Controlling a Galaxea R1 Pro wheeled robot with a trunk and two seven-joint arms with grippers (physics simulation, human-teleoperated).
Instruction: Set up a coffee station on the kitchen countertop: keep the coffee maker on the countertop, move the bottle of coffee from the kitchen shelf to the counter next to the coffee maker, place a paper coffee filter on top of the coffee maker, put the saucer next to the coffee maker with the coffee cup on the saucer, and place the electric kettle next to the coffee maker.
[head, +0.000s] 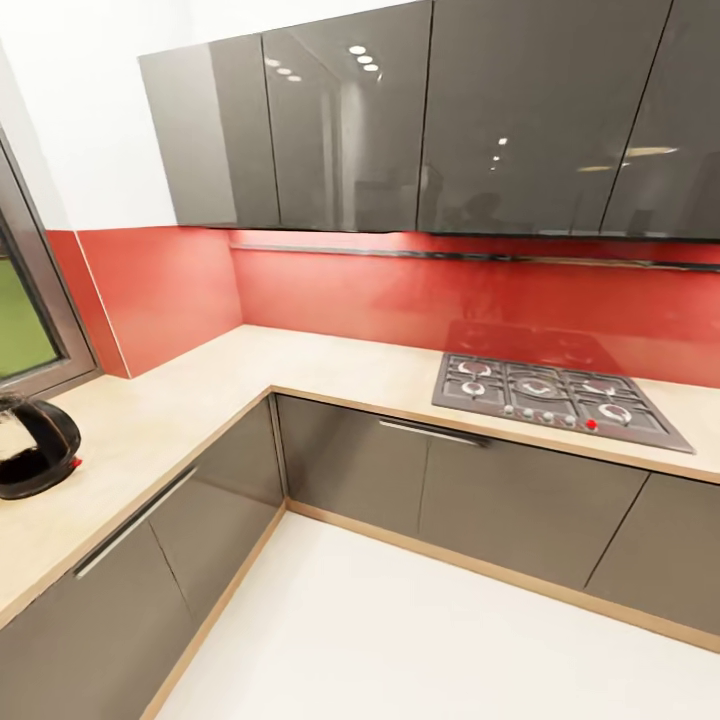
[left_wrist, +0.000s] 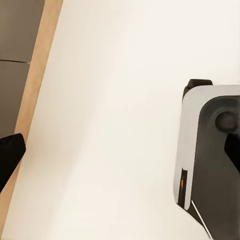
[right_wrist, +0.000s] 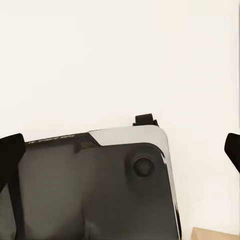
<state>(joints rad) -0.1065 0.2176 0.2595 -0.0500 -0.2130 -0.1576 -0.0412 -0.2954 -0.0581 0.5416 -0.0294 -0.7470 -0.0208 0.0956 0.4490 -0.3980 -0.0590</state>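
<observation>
Glass kettle (head: 35, 445) sits at the counter's (head: 330, 365) far left edge, both grippers (left_wrist: 120, 150) (right_wrist: 120, 152) hang wide and empty over the floor, so a careless turn could bump it off.

Bright, even, soft render; ceiling-light glare on the glossy upper cabinets (head: 350, 120), wide-angle bending at the edges.

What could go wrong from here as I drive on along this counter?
The electric kettle is cut off by the head view's left border, so judging a reach for it now would be guesswork. Both wrist cameras look down at the floor and the robot's base, beside the cabinet plinth; turning tightly here might clip the cabinets.
</observation>
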